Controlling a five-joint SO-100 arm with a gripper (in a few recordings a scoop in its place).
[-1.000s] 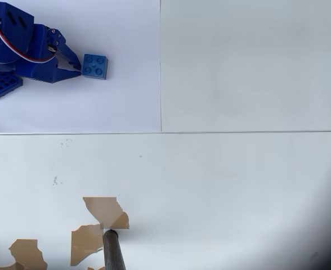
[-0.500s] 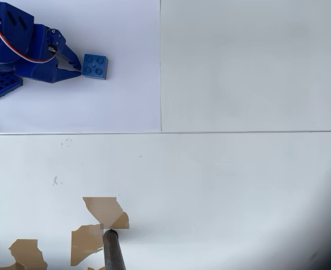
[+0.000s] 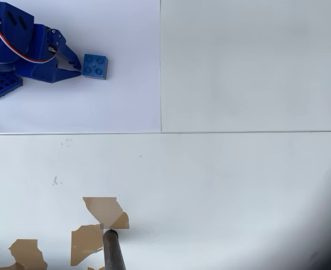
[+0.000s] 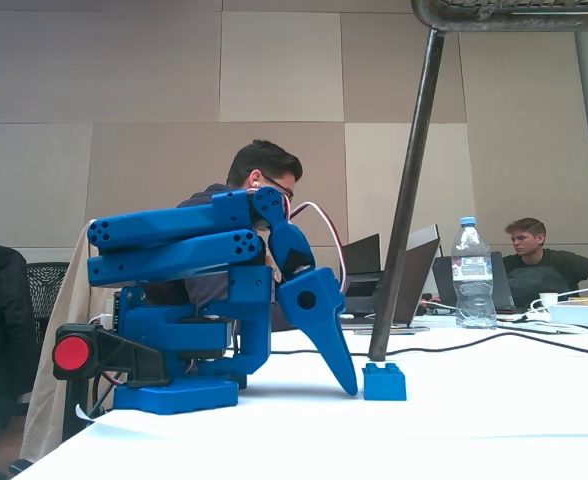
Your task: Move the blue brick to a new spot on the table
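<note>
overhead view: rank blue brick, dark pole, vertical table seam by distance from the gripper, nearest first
1. blue brick: just right of the gripper tips, seemingly touching.
2. vertical seam: further right, past the brick.
3. dark pole: bottom edge, by the brown chipped patches, farthest.

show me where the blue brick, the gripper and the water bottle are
blue brick [image 3: 95, 66]: overhead view, on its studded top.
gripper [image 3: 75, 67]: overhead view, at its fingertips beside the brick.
water bottle [image 4: 471, 275]: fixed view, on its label.
</note>
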